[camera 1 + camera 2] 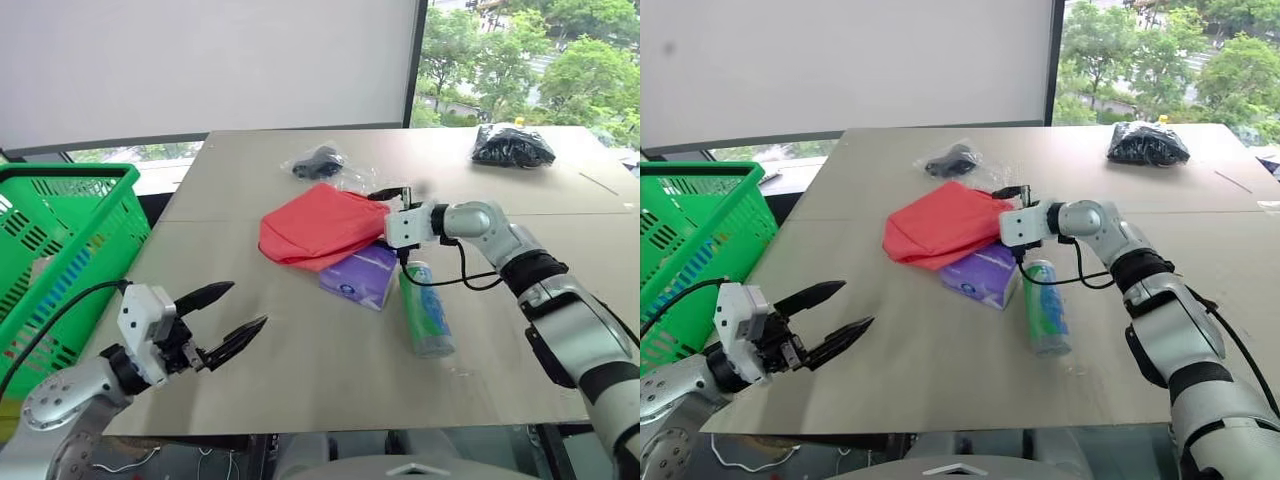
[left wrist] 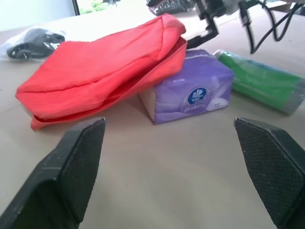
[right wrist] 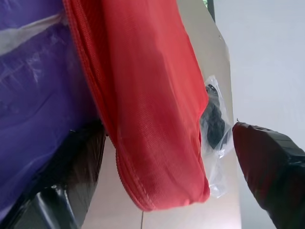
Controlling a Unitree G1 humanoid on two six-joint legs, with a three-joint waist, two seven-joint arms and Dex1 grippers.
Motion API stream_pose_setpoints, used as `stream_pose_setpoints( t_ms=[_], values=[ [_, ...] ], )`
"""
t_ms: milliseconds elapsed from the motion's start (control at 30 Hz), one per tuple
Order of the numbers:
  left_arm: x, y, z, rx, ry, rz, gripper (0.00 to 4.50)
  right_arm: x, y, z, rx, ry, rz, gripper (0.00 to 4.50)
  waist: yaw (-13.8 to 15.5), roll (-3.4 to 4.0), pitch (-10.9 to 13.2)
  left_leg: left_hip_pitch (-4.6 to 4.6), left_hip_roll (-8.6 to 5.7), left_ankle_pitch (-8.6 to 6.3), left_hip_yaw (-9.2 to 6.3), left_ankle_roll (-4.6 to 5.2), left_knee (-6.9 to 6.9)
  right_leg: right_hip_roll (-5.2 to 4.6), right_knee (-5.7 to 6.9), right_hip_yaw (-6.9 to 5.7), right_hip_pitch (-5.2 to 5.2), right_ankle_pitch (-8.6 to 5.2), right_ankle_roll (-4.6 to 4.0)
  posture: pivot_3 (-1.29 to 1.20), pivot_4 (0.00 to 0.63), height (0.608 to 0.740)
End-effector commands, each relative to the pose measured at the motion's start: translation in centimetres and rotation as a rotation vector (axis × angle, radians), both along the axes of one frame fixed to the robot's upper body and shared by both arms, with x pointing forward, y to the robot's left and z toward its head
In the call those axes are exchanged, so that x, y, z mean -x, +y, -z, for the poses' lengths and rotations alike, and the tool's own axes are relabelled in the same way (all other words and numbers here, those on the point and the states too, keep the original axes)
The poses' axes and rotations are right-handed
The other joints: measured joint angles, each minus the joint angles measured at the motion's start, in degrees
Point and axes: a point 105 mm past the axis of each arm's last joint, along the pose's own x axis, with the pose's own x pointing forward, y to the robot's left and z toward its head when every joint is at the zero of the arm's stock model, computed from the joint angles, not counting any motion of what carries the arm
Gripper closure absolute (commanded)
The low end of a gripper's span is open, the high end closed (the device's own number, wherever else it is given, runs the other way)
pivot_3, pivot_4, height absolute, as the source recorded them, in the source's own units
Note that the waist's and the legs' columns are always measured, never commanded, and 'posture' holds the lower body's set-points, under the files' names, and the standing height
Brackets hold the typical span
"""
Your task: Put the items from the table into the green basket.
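Right tool (image 1: 392, 203) at the right-hand end of the soft red pouch (image 1: 320, 225), mid-tabletop. Fingers part-spread, one on each side of the pouch's edge; from the right wrist view the red fabric hangs in the gap between them, but I cannot tell whether the fingers press on it. Nothing lifted.

Left tool (image 1: 232, 311) hovers over the near left corner of the tabletop (image 1: 300, 370), fingers spread wide, holding nothing, pointing toward the cluster of items.

Items:
- Soft red pouch lies flat near the centre, one end resting on top of the purple tissue packet (image 1: 360, 276).
- Purple tissue packet sits just beside the pouch on the near side, partly under it.
- Green-and-white cylindrical can (image 1: 425, 310) lies on its side, just right of the tissue packet, its far end below the right wrist.
- Clear bag with black object (image 1: 318, 161) lies beyond the pouch, close to its far edge.
- Black-filled bag (image 1: 512, 146) sits at the far right corner of the tabletop, well apart from the rest.

Green basket (image 1: 60, 235) stands off the left edge of the tabletop, beside the left arm. Something pale shows through its slotted side; too obscured to identify.
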Motion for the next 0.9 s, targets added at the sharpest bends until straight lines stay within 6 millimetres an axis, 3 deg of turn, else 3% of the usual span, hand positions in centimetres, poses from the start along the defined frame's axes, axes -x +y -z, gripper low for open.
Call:
stream_pose_setpoints(
  t_ms=[33,200,233,333,467,567,700,800,900],
  values=[
    [0.3,-0.1,-1.7,-0.006,-0.054,-0.018,0.0,-0.4,0.5,-1.8,-0.023,-0.085,-0.032,1.88,0.4,0.0,0.0,0.01,0.0,0.0,0.0,0.0,0.0,0.0,0.02,0.0,0.0,0.0,-0.01,0.15,0.0,0.74],
    [0.4,0.0,-1.4,-0.013,-0.057,-0.062,0.0,-0.4,0.7,-2.2,-0.048,-0.102,-0.05,4.29,1.2,0.01,0.0,0.04,0.0,0.0,0.0,0.0,0.01,0.01,0.08,0.0,0.0,0.01,-0.03,0.16,0.0,0.74],
    [0.3,0.0,-1.4,-0.01,-0.061,-0.064,0.0,-0.4,0.8,-2.4,-0.059,-0.107,-0.054,4.4,1.2,0.01,0.0,0.04,0.0,0.0,-0.02,-0.01,0.01,0.01,0.09,-0.01,0.0,0.01,-0.04,0.16,0.0,0.74],
    [-0.5,-0.3,-1.7,-0.014,-0.079,-0.062,0.0,-0.8,0.5,-3.7,-0.13,-0.135,-0.023,4.4,1.4,0.02,0.0,0.03,-0.01,0.01,-0.04,-0.01,0.01,0.01,0.1,-0.02,0.01,0.02,-0.04,0.13,0.0,0.74],
    [-2.7,-1.1,-2.9,-0.027,-0.129,-0.063,0.0,-2.2,-2.3,-7.6,-0.236,-0.24,0.082,4.4,1.6,0.04,0.0,0.01,-0.06,0.01,-0.06,-0.01,0.02,-0.01,0.09,-0.03,0.01,0.02,-0.03,0.08,0.0,0.74],
    [-4.9,-2.7,-4.6,0.016,-0.174,-0.026,0.0,-3.1,-6.6,-10.9,-0.311,-0.336,0.222,4.4,1.8,0.07,0.0,-0.08,-0.19,0.01,-0.15,-0.01,0.04,-0.17,0.06,-0.13,0.01,0.03,-0.02,0.02,0.0,0.74],
    [-6.8,-4.9,-6.1,0.06,-0.203,0.031,0.0,-2.8,-12.4,-13.3,-0.333,-0.431,0.372,4.4,0.8,0.03,0.0,-0.25,-0.24,0.01,-0.15,-0.01,0.06,-0.23,-0.05,-0.14,-0.08,0.04,0.01,-0.02,0.0,0.74],
    [-7.4,-6.3,-6.7,0.077,-0.209,0.088,0.0,-1.9,-16.2,-14.0,-0.313,-0.479,0.475,4.4,-0.5,0.01,0.0,-0.67,-0.23,0.09,-0.16,-0.14,0.08,-0.22,-0.06,-0.14,-0.41,0.04,0.02,-0.07,0.0,0.74],
    [-7.6,-7.6,-7.0,0.09,-0.204,0.152,0.0,-0.9,-21.4,-13.7,-0.243,-0.525,0.649,4.4,-1.9,0.03,0.0,-0.81,-0.18,0.08,-0.09,-0.13,0.07,-0.21,-0.06,-0.07,-0.49,0.04,0.02,-0.09,0.0,0.74]
  ],
)
